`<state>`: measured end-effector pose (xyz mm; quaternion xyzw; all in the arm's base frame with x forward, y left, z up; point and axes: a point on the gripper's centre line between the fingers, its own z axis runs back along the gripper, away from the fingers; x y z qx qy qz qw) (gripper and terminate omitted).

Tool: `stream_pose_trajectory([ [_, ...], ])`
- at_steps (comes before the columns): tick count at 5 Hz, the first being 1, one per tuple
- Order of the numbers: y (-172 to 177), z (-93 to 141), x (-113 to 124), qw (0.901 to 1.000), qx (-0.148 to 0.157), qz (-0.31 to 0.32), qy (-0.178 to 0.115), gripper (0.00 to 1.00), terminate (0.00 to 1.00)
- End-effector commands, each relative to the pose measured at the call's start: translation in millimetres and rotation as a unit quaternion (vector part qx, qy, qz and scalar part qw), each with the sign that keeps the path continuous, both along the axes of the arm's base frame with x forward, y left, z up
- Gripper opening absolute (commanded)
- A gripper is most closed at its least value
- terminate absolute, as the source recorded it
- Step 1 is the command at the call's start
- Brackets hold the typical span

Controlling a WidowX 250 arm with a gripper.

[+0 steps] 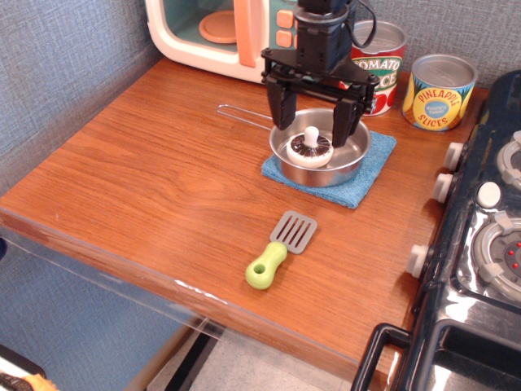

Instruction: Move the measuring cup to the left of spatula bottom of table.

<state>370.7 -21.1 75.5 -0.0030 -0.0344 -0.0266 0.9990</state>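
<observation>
The mushroom (310, 147), a small white round toy with a dark ribbed face and a white stub, lies inside a shiny steel pan (356, 153) on a blue cloth. My gripper (312, 129) hangs open directly over it, one finger on each side of the mushroom, fingertips at about the pan's rim. The spatula (281, 248), grey slotted blade and lime-green handle, lies on the brown table (146, 187) near the front edge, in front of the pan.
A toy microwave (220, 32) stands at the back left. A tomato sauce can (383, 61) and a pineapple can (438, 91) stand at the back right. A black toy stove (480, 244) fills the right side. The pan's wire handle (241, 113) points left.
</observation>
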Motion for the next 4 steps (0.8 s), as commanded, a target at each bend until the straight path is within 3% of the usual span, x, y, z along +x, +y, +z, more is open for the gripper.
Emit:
stream_pose_trajectory([
  [1,17,0,18,0.9992,-0.001,0.038,-0.013,1.0,0.0],
  [4,11,-16,33,0.9991,0.002,0.043,-0.005,1.0,0.0],
])
